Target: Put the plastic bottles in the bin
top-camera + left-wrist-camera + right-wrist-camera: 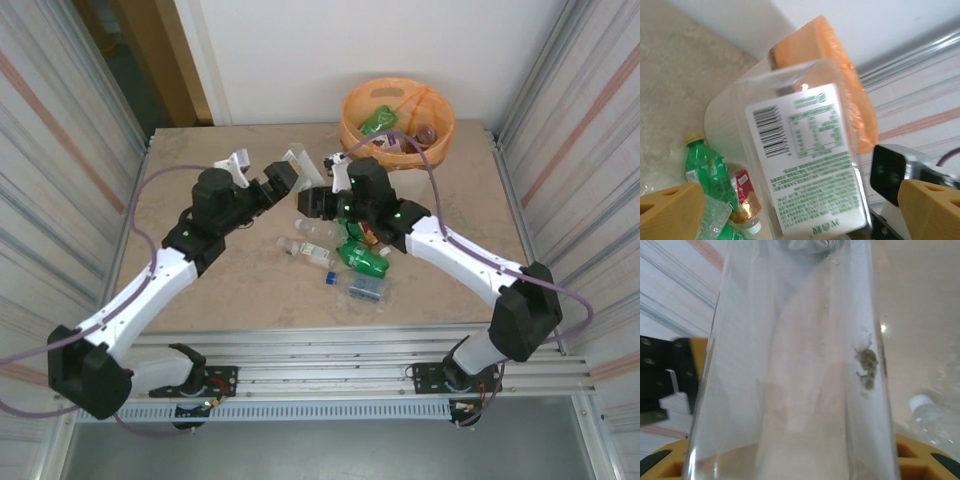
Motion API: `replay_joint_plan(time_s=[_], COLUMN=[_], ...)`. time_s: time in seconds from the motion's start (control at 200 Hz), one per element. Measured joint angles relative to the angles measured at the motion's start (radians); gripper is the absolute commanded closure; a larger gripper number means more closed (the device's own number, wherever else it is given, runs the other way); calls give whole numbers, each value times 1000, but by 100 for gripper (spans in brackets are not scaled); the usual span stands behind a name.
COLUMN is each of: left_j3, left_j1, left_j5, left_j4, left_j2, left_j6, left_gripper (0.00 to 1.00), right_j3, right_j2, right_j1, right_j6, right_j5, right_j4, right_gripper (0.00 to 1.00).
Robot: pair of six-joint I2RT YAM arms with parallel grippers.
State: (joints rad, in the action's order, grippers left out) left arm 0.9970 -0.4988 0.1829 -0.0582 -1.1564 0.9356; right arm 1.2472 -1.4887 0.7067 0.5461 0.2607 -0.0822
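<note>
Bottle [805,165] is sitting clamped in right gripper [795,457], left gripper [802,207] gaping around it; label [812,150] showing barcode [771,132], unreadable green print; bin [447,130] standing at one o'clock.

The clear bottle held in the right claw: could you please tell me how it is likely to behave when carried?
Probably light: the clear bottle looks empty. Its see-through, glossy wall may flex or slip in the right claw.
</note>
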Motion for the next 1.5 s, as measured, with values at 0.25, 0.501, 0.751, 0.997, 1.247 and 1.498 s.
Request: replay_joint_plan(time_s=[0.25, 0.501, 0.751, 0.997, 1.247, 1.498], left_j3=[-120, -182, -192, -192, -192, -192], left_j1=[0, 0, 0, 0, 0, 0], left_j5=[-77, -185, -240, -256, -267, -286], left_j4=[-71, -73, -73, -73, -68, -66], left_j2=[200, 267, 290, 289, 289, 290], left_j6=[-131, -208, -237, -252, -259, -259], left_gripper=[1, 1, 1, 1, 1, 1], right_j3=[147, 358, 628, 877, 1094, 1126], right_j2=[78, 77, -95, -319, -488, -546], right_j1=[-136, -399, -533, -587, -597, -597], right_j6=[-35, -65, -158, -265, -351, -406], right_j5=[-21, 56, 137, 132, 74, 6], right_j4=[-215, -392, -572, -736, -855, -891], right_gripper=[100, 100, 100, 100, 93, 78])
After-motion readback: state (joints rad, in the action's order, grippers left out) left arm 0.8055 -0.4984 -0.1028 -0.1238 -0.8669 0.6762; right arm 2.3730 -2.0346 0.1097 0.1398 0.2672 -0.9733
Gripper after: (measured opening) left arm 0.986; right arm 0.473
